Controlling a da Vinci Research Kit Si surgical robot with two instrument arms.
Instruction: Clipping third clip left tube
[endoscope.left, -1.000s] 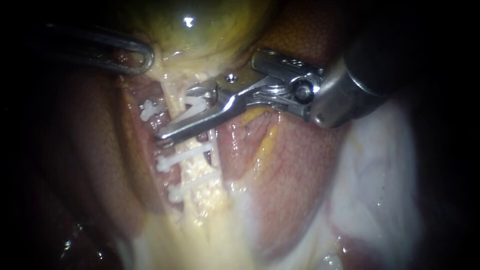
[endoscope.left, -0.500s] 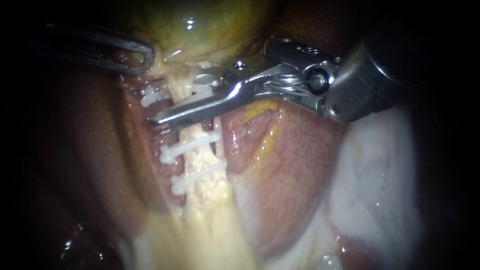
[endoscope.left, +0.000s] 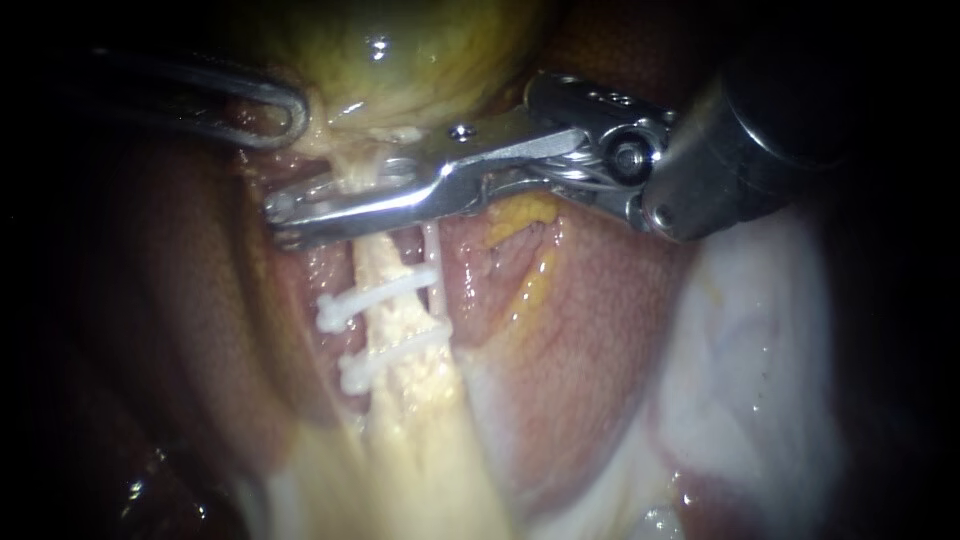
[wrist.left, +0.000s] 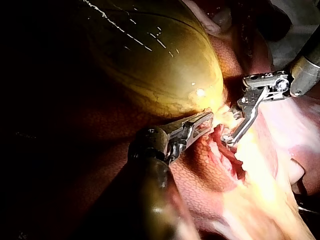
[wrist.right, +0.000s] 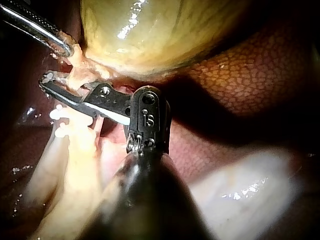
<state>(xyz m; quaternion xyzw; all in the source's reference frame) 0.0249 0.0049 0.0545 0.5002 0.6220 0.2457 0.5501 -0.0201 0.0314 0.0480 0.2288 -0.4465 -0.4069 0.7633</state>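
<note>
- The tube (endoscope.left: 400, 310) is running away from the gallbladder (endoscope.left: 400, 60), and it's getting squeezed right up at the gallbladder end.
- My right instrument (endoscope.left: 280, 215) is lying crosswise over it there. Its jaws are pinching the tube from both sides, with next to no gap showing.
- So I'm reading this as the squeeze step for the third clip. I'm not seeing that clip itself since the jaws are hiding it, so I'm not claiming it's locked.
- Next move, I'm guessing: finishing the squeeze, then opening the jaws and backing off without dragging the tube sideways.
- Clip count: two white clips are sitting across the tube, one (endoscope.left: 375, 293) nearer the gallbladder and one (endoscope.left: 385, 358) farther from it, both past the jaws.
- My left instrument (endoscope.left: 290, 115) is hanging onto the gallbladder at its narrow end, jaws closed on tissue there, probably tensioning things.
- Tally: two instruments, two visible clips, one gallbladder and one clipped tube. There's also a thin pale strand (endoscope.left: 433, 265) running just beside the tube, away from the gallbladder too.
- The liver (endoscope.left: 590, 330) is lying all around the gallbladder.
</note>
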